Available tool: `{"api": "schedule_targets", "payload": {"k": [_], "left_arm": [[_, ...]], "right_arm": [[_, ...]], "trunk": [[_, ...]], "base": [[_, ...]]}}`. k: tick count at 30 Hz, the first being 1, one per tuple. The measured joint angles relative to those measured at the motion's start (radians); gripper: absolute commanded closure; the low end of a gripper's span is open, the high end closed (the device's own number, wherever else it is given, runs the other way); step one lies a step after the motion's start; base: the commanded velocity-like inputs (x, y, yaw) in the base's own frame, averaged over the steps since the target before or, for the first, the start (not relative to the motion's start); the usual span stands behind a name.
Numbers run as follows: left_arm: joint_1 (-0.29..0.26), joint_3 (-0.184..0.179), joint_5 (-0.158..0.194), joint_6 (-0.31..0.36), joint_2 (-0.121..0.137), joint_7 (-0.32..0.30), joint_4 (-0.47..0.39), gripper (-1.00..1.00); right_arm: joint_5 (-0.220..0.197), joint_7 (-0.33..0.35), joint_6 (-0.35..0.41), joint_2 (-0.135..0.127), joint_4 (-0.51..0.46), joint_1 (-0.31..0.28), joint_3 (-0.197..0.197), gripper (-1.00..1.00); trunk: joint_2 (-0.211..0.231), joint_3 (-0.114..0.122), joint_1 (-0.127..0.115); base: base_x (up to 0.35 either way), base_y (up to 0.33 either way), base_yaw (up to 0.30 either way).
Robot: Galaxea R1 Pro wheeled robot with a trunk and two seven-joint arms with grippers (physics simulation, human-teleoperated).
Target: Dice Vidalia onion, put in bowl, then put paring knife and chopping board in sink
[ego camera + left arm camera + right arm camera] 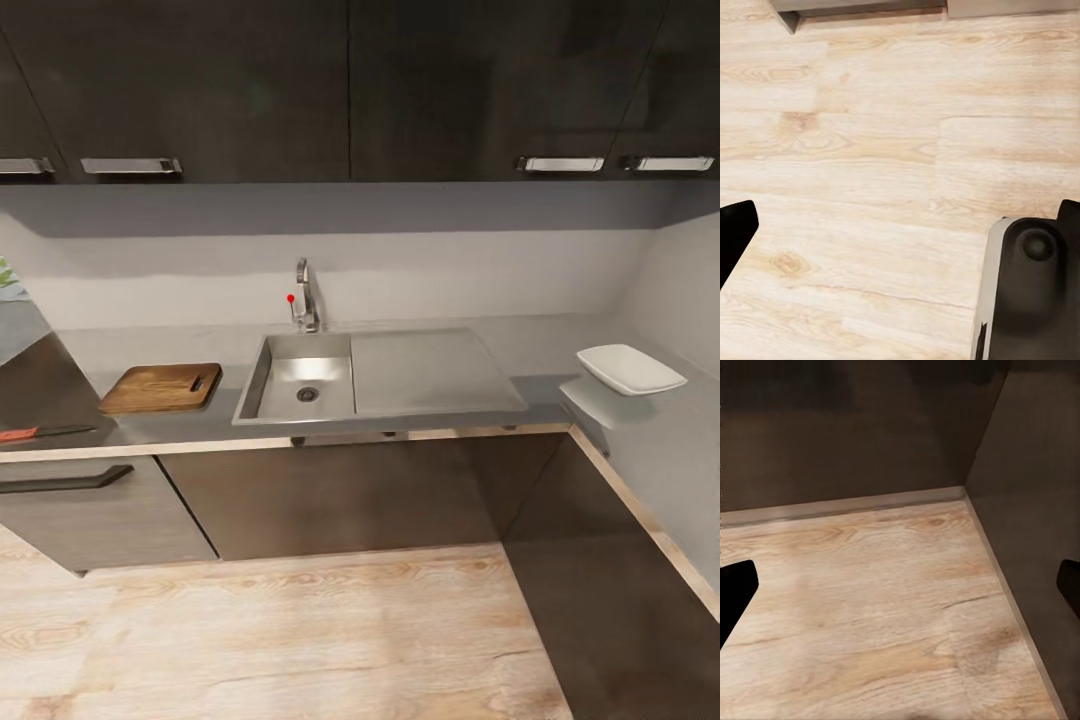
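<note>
Left gripper (900, 225) and right gripper (900, 585): fingertips sit at opposite frame edges in each wrist view, so both spread wide, holding nothing, aimed at the wood floor (870, 150).

Head view: sink (300, 385) centre frame, drain visible, can't make out the Vidalia onion in the basin from here. Chopping board (162, 388) left of the sink on the countertop (560, 345), paring knife (40, 433) at far left edge, bowl (630, 368) at right.

Handling guess: onion is light, round, smooth, prone to roll; pinch across its widest part. Knife: take by the red handle.
</note>
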Motion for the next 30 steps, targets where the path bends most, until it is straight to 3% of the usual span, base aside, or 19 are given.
{"api": "schedule_targets", "payload": {"k": [13,17,18,19,20,21,22,23,24,25,28,29,30], "left_arm": [[0.0,0.0,-0.001,0.0,0.001,0.0,-0.006,-1.0],[0.0,-0.002,-0.002,0.024,0.0,0.006,-0.051,-1.0],[0.0,-0.004,-0.003,0.079,0.0,0.008,-0.093,-1.0],[-0.001,-0.003,-0.003,0.271,0.0,0.006,-0.214,-1.0],[0.0,-0.003,-0.004,0.409,0.0,0.005,-0.307,-1.0],[0.0,-0.003,-0.003,0.483,0.0,0.004,-0.353,-1.0],[0.0,-0.004,-0.004,0.625,0.0,0.001,-0.439,-1.0],[0.0,-0.004,-0.003,0.699,0.0,0.0,-0.486,-1.0],[0.0,-0.006,-0.004,0.829,0.0,-0.003,-0.568,-1.0],[0.0,-0.009,-0.003,0.891,0.0,-0.005,-0.611,-1.0],[-0.001,-0.058,-0.005,1.148,0.0,-0.007,-0.833,-1.0],[-0.001,-0.097,-0.013,1.321,-0.001,-0.006,-0.982,-1.0],[-0.001,-0.102,-0.015,1.366,-0.001,-0.006,-1.036,-1.0]], "right_arm": [[0.003,0.001,0.0,-0.004,0.001,0.0,0.0,-1.0],[0.003,0.001,0.0,-0.003,0.001,0.0,0.0,-1.0],[0.003,0.001,0.0,-0.003,0.001,0.0,0.0,-1.0],[0.003,0.001,0.0,-0.004,0.001,0.0,0.0,-1.0],[0.003,0.001,0.0,-0.004,0.001,0.0,0.0,-1.0],[0.003,0.001,0.0,-0.004,0.001,0.0,0.0,-1.0],[0.003,0.001,0.0,-0.004,0.001,0.0,0.0,-1.0],[0.003,0.001,0.0,-0.004,0.002,0.0,0.0,-1.0],[0.003,0.001,0.0,-0.004,0.002,0.0,0.0,-1.0],[0.003,0.001,0.0,-0.004,0.002,0.0,0.0,-1.0],[0.003,0.001,0.0,-0.004,0.002,0.0,0.0,-1.0],[0.003,0.0,0.0,-0.004,0.002,0.0,0.0,-1.0],[0.003,0.0,0.0,-0.004,0.002,0.0,0.0,-1.0]], "trunk": [[0.0,0.0,0.0],[0.0,0.0,0.0],[0.0,0.0,0.0],[0.0,0.0,0.0],[0.0,0.0,0.0],[0.0,0.0,0.0],[0.0,0.0,0.0],[0.0,0.0,0.0],[0.0,0.0,0.0],[0.0,0.0,0.0],[0.0,0.0,0.0],[0.0,0.0,0.0],[0.0,0.0,0.0]], "base": [[0.0,0.0,0.0],[0.0,0.0,0.0],[0.0,0.0,0.0],[0.0,0.0,0.0],[0.0,0.0,0.0],[0.0,0.0,0.0],[0.0,0.0,0.0],[0.0,0.0,0.0],[0.0,0.0,0.0],[0.0,0.0,0.0],[0.0,0.0,0.0],[0.0,0.0,0.0],[0.0,0.0,0.0]]}}
